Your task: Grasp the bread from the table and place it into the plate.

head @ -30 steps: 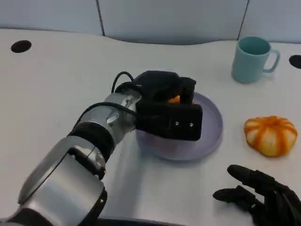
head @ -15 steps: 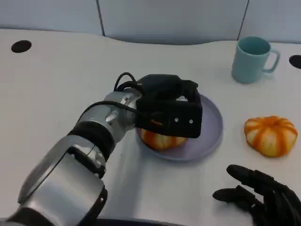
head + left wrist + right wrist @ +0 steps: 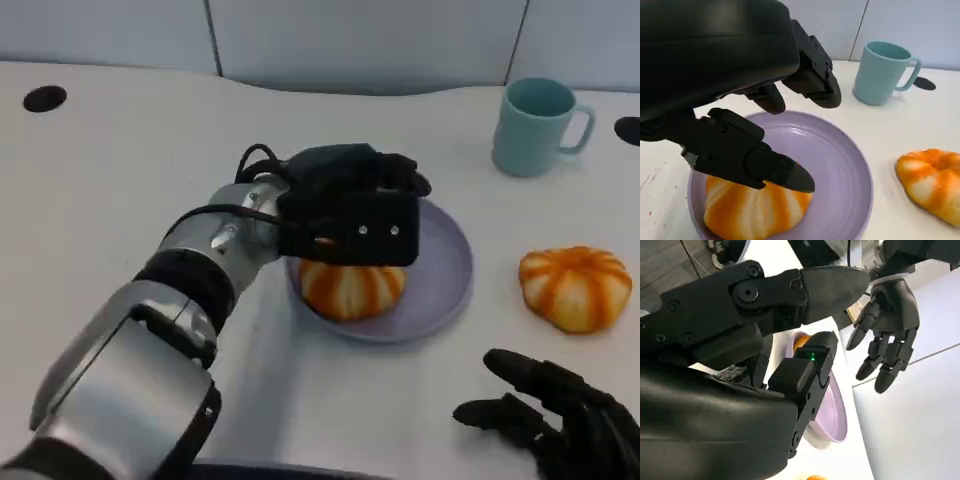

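The bread (image 3: 352, 288) lay in the purple plate (image 3: 445, 262) toward its 7 o'clock edge, its top hidden behind the left hand (image 3: 352, 215), whose fingers (image 3: 757, 162) were spread above it, holding nothing. The right hand (image 3: 555, 420), partly cut off at 5 o'clock on the desk (image 3: 120, 170), rested with fingers apart.

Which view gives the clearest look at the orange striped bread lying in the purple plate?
The left wrist view: the orange striped bread lies close up in the purple plate, under the left hand. The head view shows it partly covered by that hand; the right wrist view shows just an orange sliver.
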Robot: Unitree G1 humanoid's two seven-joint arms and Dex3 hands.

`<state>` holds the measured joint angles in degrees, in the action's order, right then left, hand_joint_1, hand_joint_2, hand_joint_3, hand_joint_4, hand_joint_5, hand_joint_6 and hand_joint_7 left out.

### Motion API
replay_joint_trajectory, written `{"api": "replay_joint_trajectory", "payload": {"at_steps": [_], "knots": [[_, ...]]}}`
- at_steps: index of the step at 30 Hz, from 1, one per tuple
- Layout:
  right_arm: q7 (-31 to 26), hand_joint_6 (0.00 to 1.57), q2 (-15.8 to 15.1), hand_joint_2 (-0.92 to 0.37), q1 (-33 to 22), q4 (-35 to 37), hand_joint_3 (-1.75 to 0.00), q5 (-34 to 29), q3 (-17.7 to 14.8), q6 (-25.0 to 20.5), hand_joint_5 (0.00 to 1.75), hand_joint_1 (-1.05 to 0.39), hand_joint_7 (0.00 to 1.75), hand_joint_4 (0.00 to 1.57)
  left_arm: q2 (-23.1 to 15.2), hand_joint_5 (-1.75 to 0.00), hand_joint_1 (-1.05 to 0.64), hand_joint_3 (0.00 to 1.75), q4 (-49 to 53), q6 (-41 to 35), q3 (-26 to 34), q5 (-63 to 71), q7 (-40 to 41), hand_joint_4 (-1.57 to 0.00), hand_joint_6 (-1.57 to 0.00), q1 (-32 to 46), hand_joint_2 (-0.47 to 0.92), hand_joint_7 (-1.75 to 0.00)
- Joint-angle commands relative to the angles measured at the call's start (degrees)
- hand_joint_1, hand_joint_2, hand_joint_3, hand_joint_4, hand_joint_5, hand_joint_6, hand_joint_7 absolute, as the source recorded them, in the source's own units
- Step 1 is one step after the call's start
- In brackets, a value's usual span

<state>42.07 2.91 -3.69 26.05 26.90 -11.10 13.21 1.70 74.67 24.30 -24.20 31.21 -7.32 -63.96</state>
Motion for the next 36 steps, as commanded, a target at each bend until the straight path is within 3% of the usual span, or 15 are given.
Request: {"api": "replay_joint_trajectory", "payload": {"at_steps": [1,18,26,36], "knots": [[-0.3,0.96,-0.9,-0.92,-0.1,0.6,-0.27,0.5,-0.6,-1.0,0.84,-0.77,0.01,0.67,-2.3,-0.7,-0.56,0.0,-0.9,1.3,3.2,-3.5,-2.8,-0.11,-0.42,-1.3,0.88,-0.16],[0.4,0.94,-1.2,-0.92,0.2,1.3,-0.28,0.0,-0.7,-0.3,0.84,-0.76,0.0,0.65,-7.5,-0.7,-0.53,0.0,-3.5,5.6,13.3,-14.9,-12.0,-0.12,-0.44,3.3,0.9,-0.1],[0.2,0.94,-1.2,-0.92,0.1,1.2,-0.28,0.3,-0.8,-0.8,0.84,-0.76,0.0,0.65,-7.8,-0.72,-0.32,0.02,-5.6,3.9,24.3,-29.2,-25.1,-0.07,-0.41,8.1,0.92,-0.05],[0.2,0.95,-1.3,-0.92,0.2,1.4,-0.27,0.2,-0.9,-0.7,0.85,-0.77,0.01,0.67,-7.6,-0.78,-0.36,0.05,-10.9,0.6,32.3,-40.3,-33.6,-0.13,-0.44,14.2,0.91,-0.04]]}}
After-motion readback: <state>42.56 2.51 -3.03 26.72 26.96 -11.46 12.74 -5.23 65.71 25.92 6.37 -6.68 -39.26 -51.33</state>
